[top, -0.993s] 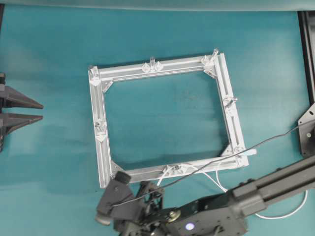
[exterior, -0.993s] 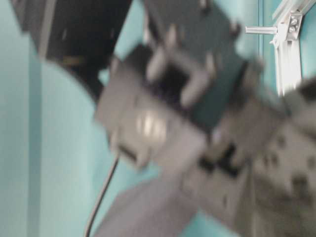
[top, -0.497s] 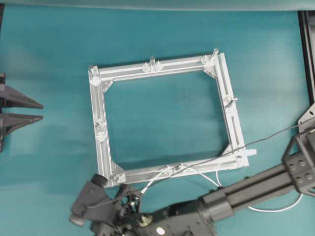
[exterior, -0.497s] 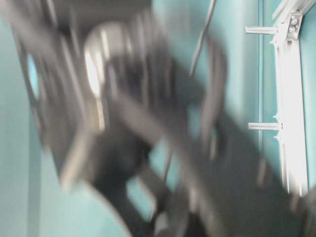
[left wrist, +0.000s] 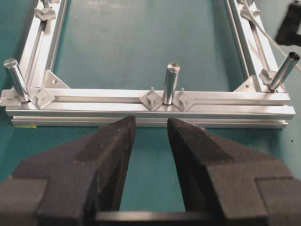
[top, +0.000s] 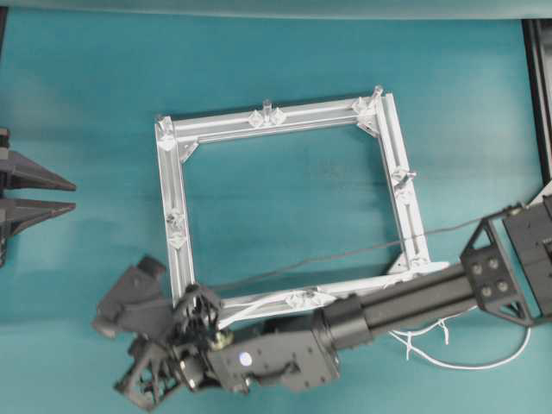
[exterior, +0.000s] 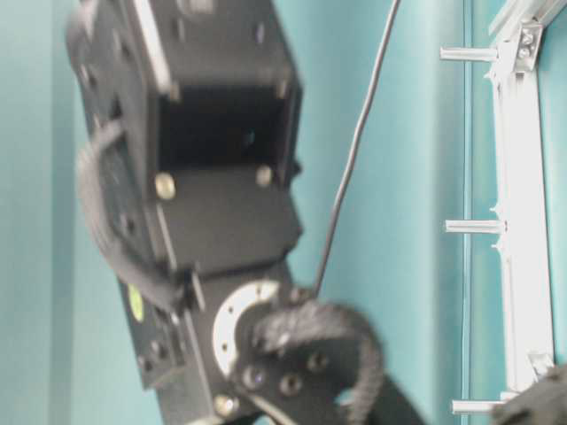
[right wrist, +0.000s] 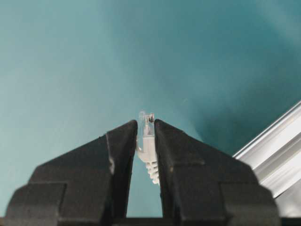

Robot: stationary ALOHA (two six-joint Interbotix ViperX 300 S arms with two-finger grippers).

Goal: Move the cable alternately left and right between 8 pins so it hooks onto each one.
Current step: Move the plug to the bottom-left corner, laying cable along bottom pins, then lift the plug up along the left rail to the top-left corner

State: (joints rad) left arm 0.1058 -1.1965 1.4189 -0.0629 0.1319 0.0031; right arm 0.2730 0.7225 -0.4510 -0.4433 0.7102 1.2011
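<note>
Gripping the cable's (top: 259,304) clear plug (right wrist: 146,136), the right pincer (right wrist: 146,141) hangs off the frame's (top: 169,198) seven-o'clock corner, arm stretched low across the surface (top: 86,86). Threading looks barely begun: the next move likely rounds the corner pin (left wrist: 283,70). The left pincer (left wrist: 150,136) waits parted at nine o'clock.

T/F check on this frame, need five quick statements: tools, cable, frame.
1. The right tool is clamped on the cable at its plug end. True.
2. The left tool holds the cable. False: it is open, with nothing between its fingers.
3. The frame lies flat on the teal table. True.
4. The right tool sits at the frame's far right corner. False: in the overhead view it is off the near left corner.
5. The cable's slack lies in loops right of the frame's near right corner. True.
</note>
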